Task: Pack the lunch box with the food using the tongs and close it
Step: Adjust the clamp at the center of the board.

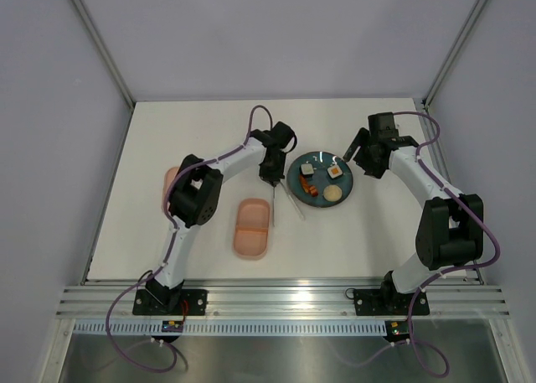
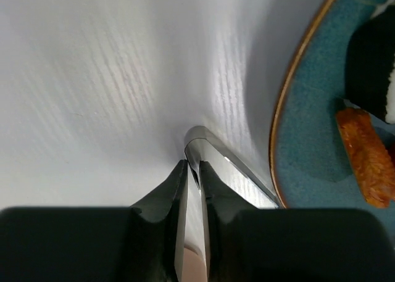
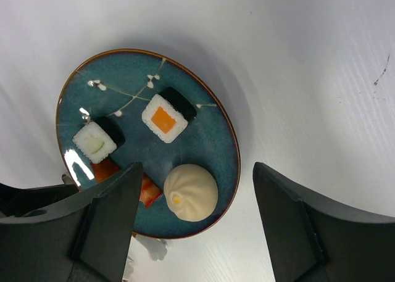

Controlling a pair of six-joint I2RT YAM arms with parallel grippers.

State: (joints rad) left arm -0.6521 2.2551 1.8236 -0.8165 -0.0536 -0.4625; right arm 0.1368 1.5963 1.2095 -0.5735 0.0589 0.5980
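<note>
We see the left claw (image 2: 192, 169) nearly together, clamped on one leg of the tongs (image 2: 207, 143) just behind the bend. The other leg runs off to the right, towards the rim of the plate (image 3: 216, 147). The tongs lie on the bench (image 1: 201, 123) just left of the plate, their legs pointing towards the near edge.

The right claw (image 3: 196, 171) hangs over the plate with its jaws wide apart and nothing between them. All the food we can see sits on the plate: a white cube with an orange top (image 3: 164, 119), a cube with a pale green top (image 3: 94, 142), a bun (image 3: 191, 192) and sausage bits (image 2: 365, 165).

The box (image 1: 251, 229) lies open near the front, both compartments showing pink. Its lid (image 1: 170, 182) lies well to the left, partly hidden by the left arm
</note>
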